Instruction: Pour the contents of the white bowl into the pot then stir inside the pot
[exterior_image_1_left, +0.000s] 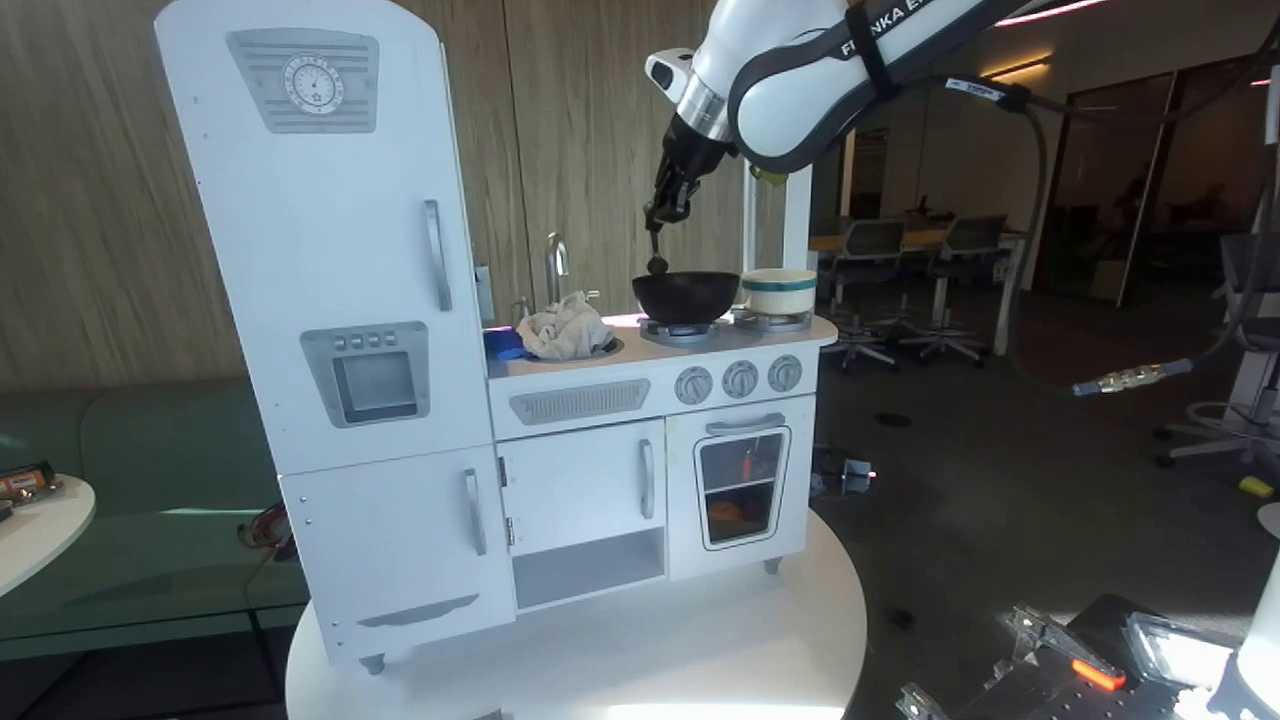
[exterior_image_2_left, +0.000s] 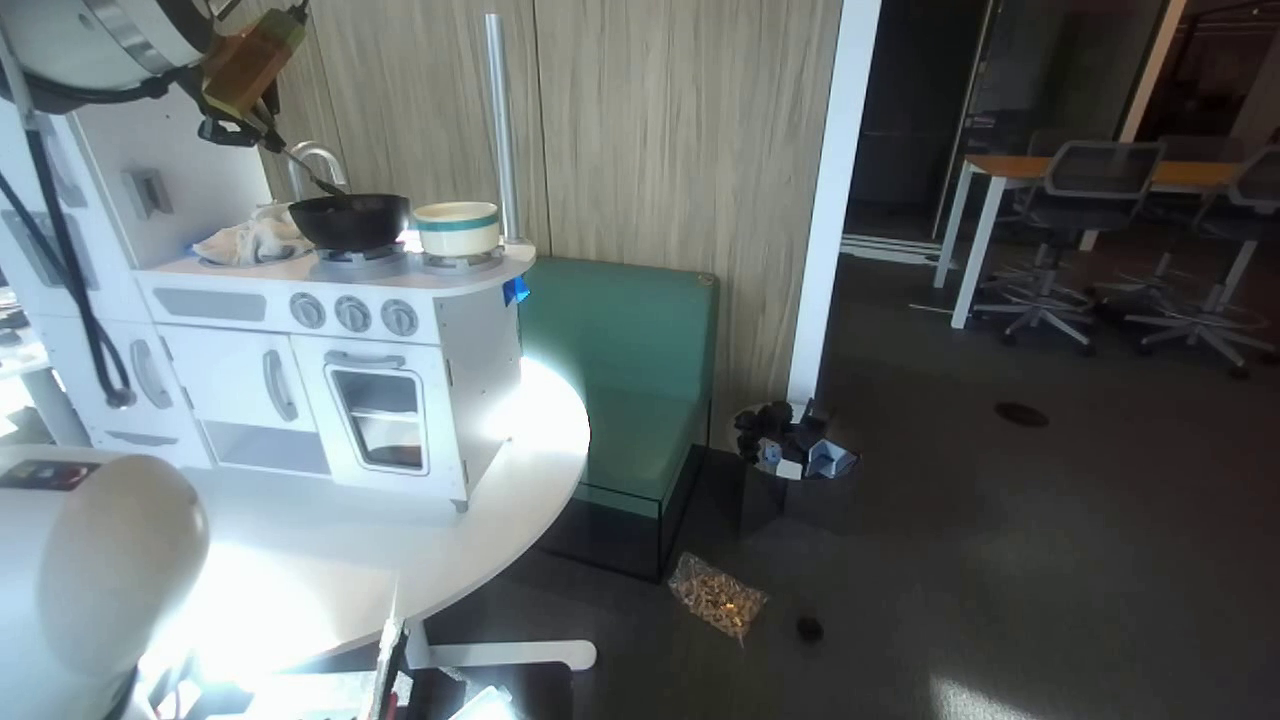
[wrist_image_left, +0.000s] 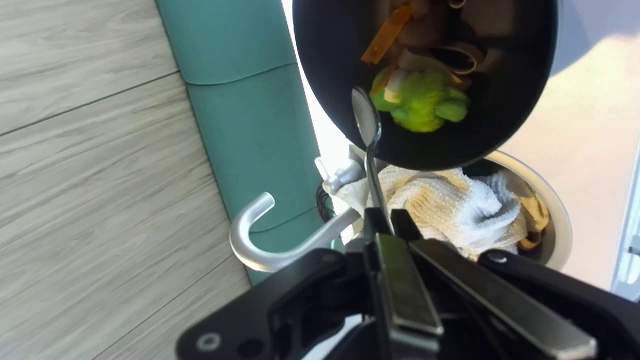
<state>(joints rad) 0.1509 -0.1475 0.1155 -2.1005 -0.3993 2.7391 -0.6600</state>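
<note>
Fingers (wrist_image_left: 407, 282) pinched the spoon (wrist_image_left: 370, 131), its head near the rim of the pot (exterior_image_1_left: 686, 298), which sat on a stove burner (exterior_image_1_left: 680, 334). Inside lay green and orange pieces (wrist_image_left: 422, 100). Cloth (wrist_image_left: 450, 207) lay in sink (wrist_image_left: 563, 231).

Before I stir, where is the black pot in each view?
In an exterior view: black pot, above and right of centre.
In an exterior view: black pot, upper left.
Wrist view: black pot, cut by the top edge, right of centre.
Shared landmark: pale cloth, left of it in both exterior views, below it in the wrist view.
</note>
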